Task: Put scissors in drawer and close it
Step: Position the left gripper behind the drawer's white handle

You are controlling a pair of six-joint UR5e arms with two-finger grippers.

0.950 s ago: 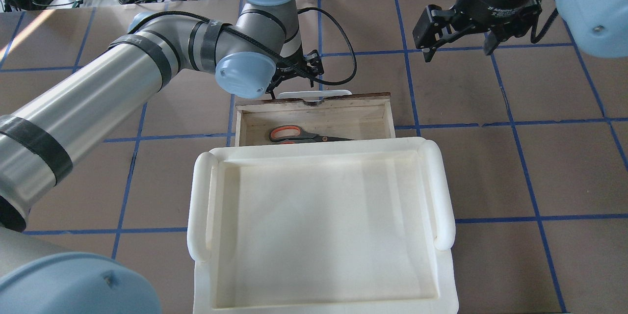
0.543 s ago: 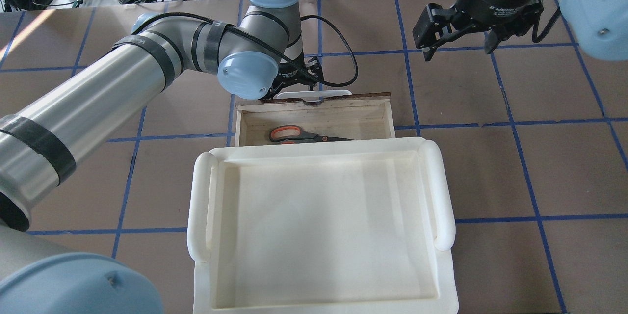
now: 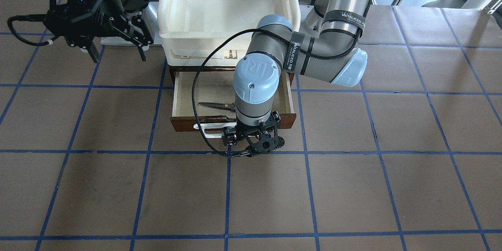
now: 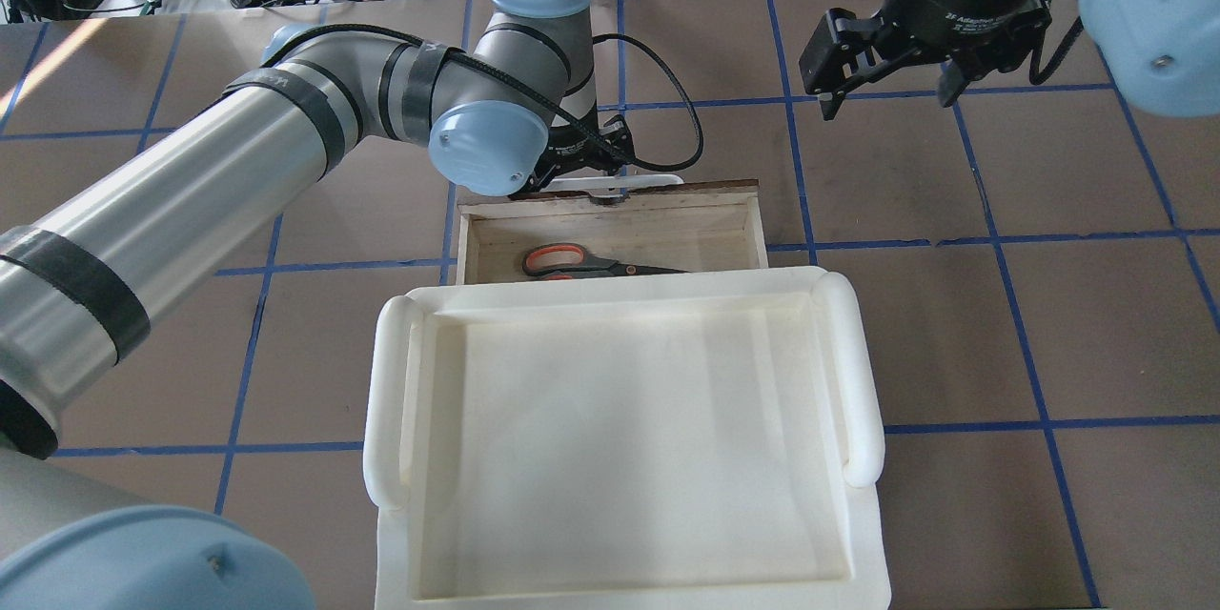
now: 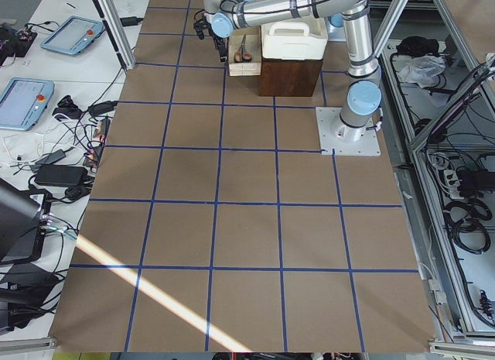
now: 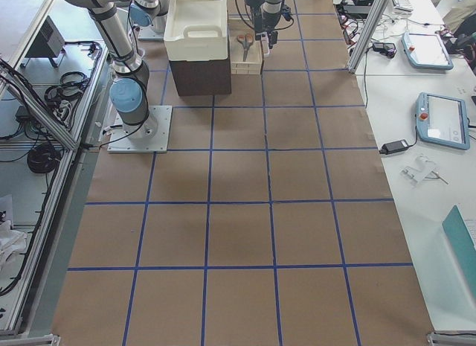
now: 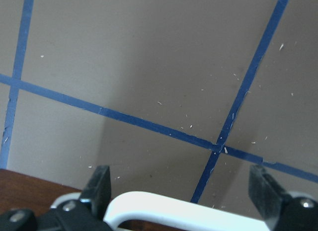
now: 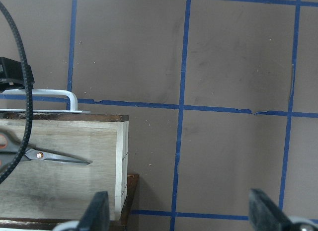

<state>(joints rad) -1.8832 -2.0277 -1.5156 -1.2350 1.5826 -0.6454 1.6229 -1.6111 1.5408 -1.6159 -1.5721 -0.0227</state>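
Scissors inside open drawer; left gripper in front of its handle

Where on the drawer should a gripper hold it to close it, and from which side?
Grip the white bar handle at its middle, coming from the front of the drawer, the side away from the robot. The bar is wide and stands off the wood, so open fingers fit around it. The open left gripper has its fingers in front of the bar now.
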